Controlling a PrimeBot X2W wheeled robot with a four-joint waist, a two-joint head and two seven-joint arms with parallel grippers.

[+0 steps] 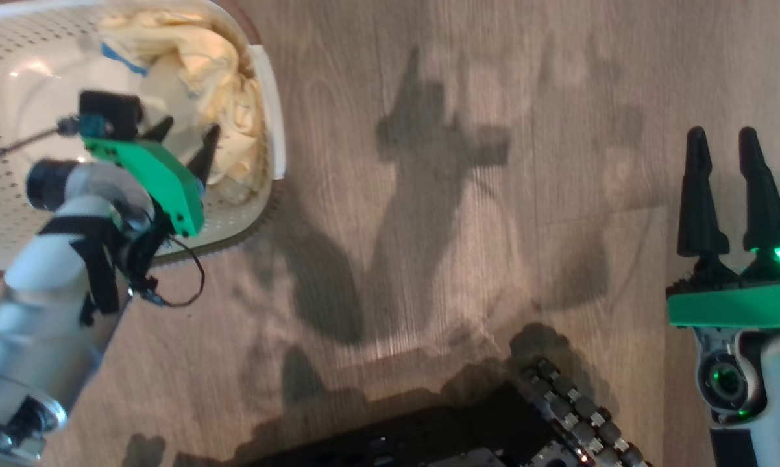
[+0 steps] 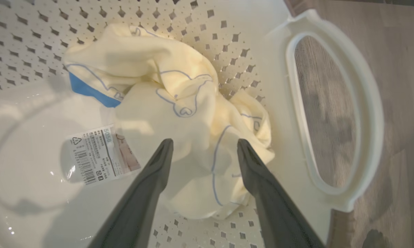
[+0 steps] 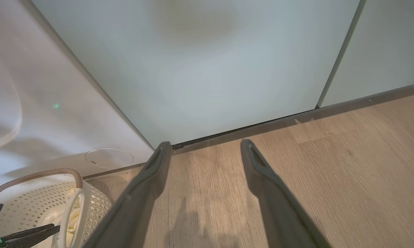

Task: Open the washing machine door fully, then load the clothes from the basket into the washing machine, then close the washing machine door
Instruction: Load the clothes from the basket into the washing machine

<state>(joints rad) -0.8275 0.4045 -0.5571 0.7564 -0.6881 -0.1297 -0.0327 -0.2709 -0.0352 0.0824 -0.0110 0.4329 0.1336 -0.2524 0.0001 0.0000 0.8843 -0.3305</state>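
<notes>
The cream perforated basket (image 1: 270, 97) stands on the floor at the upper left of the head view. Pale yellow clothes (image 2: 179, 103) with blue outlines and a blue trim lie bunched against its handle side. My left gripper (image 2: 205, 142) is open inside the basket, its fingers just above the garment and on either side of it. My right gripper (image 1: 721, 136) is open and holds nothing, low over the floor at the far right. The washing machine's white lower front (image 3: 38, 103) shows beside the basket (image 3: 31, 206). The washing machine door is only partly in view.
A barcode label (image 2: 100, 155) sticks to the basket floor. Pale mint-green cabinet panels (image 3: 210, 69) stand ahead of my right gripper (image 3: 205, 143). Wood floor (image 1: 429, 162) spreads between the arms. My dark base (image 1: 429, 434) and a cable chain (image 1: 572, 415) sit at the bottom.
</notes>
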